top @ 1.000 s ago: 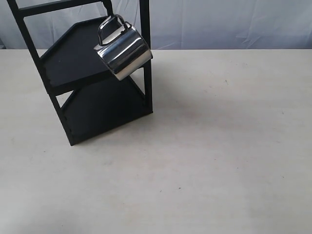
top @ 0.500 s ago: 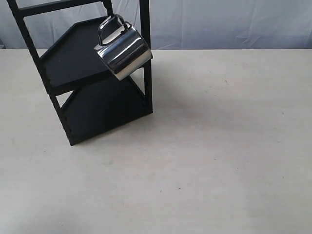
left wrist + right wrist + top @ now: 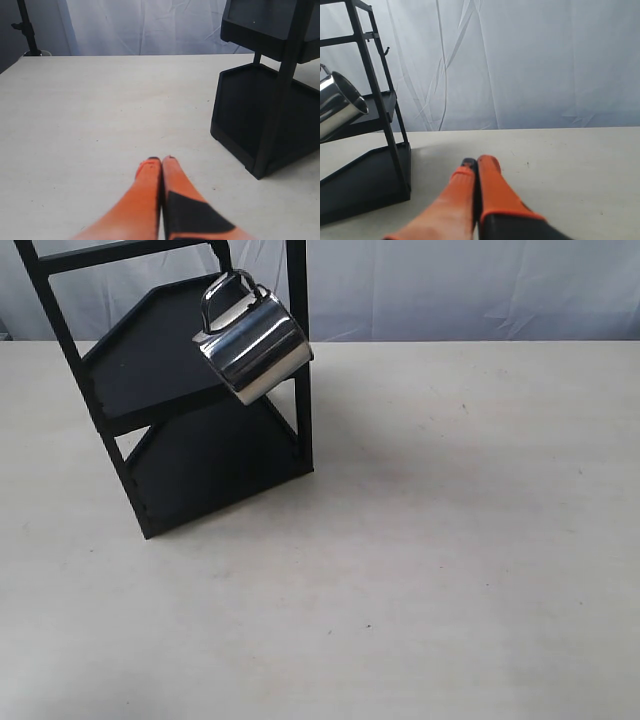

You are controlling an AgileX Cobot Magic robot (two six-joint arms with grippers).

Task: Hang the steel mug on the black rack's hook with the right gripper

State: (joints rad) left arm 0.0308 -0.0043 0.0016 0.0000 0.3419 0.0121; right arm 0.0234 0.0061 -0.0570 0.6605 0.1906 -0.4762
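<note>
The steel mug hangs tilted by its looped handle from the hook near the top of the black rack, mouth facing up-right; the hook itself is hidden behind the handle in the exterior view. The mug also shows beside the rack in the right wrist view, where a spare hook sticks out from a post. My right gripper is shut and empty, over the table, well apart from the rack. My left gripper is shut and empty, with the rack off to its side. Neither gripper appears in the exterior view.
The cream table spreads out around the rack. A pale curtain hangs behind the table. A dark stand sits at the table's far corner in the left wrist view.
</note>
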